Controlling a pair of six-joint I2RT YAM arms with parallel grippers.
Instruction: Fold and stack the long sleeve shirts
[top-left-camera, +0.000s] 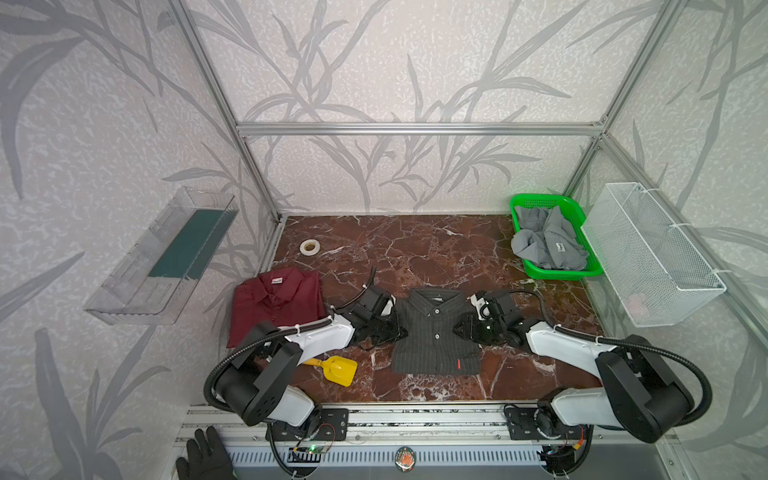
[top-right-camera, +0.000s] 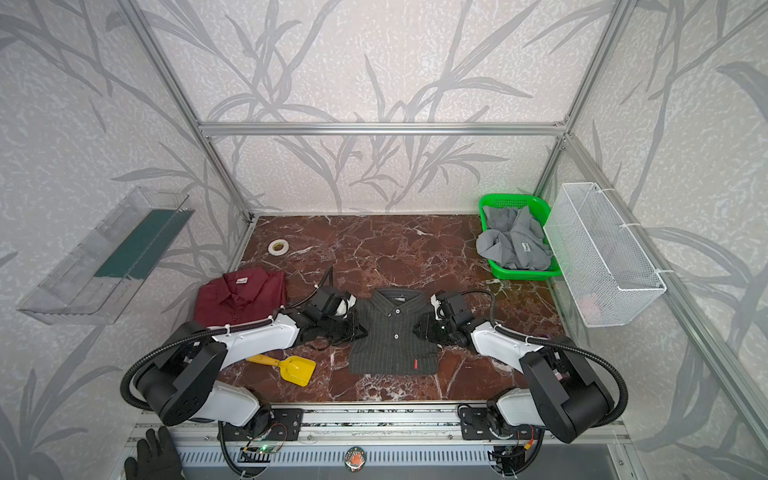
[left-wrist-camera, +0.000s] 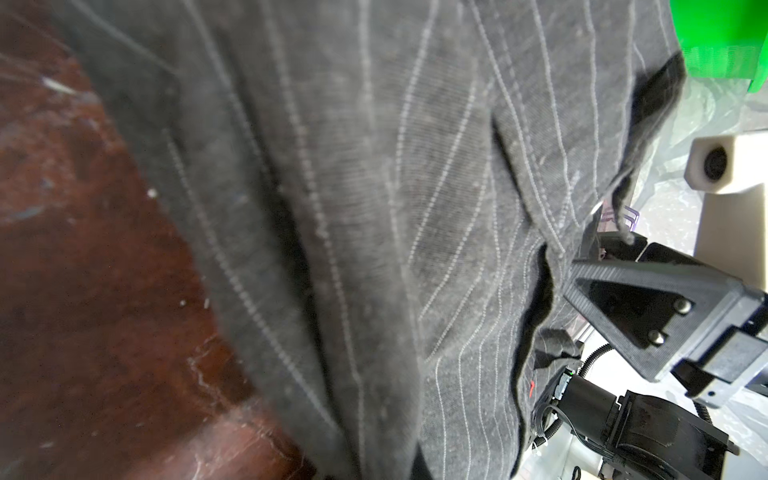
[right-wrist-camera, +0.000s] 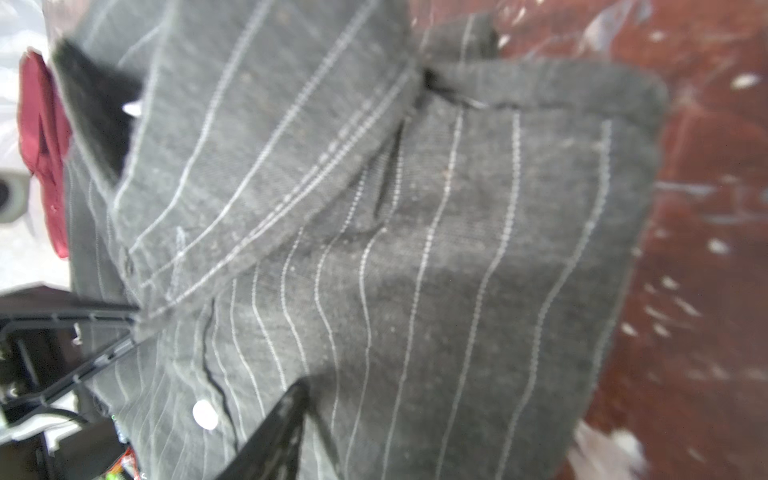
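Observation:
A folded dark charcoal pinstriped shirt (top-left-camera: 434, 336) (top-right-camera: 392, 336) lies collar away from me at the table's middle front. My left gripper (top-left-camera: 397, 332) (top-right-camera: 359, 332) sits at its left edge; in the left wrist view the cloth (left-wrist-camera: 374, 208) covers the jaws, which are shut on it. My right gripper (top-left-camera: 459, 330) (top-right-camera: 419, 328) is at the right edge, with one finger (right-wrist-camera: 282, 428) lying over the cloth (right-wrist-camera: 415, 249) and its partner hidden. A folded maroon shirt (top-left-camera: 276, 305) (top-right-camera: 241, 297) lies at the left. A crumpled light grey shirt (top-left-camera: 548, 243) (top-right-camera: 513, 243) fills the green basket (top-left-camera: 540, 199).
A yellow scoop (top-left-camera: 336, 368) lies just in front of the left arm. A tape roll (top-left-camera: 309, 247) sits at the back left. A white mesh basket (top-left-camera: 652, 257) hangs on the right wall, a clear shelf (top-left-camera: 166, 257) on the left. A black glove lies at the front rail.

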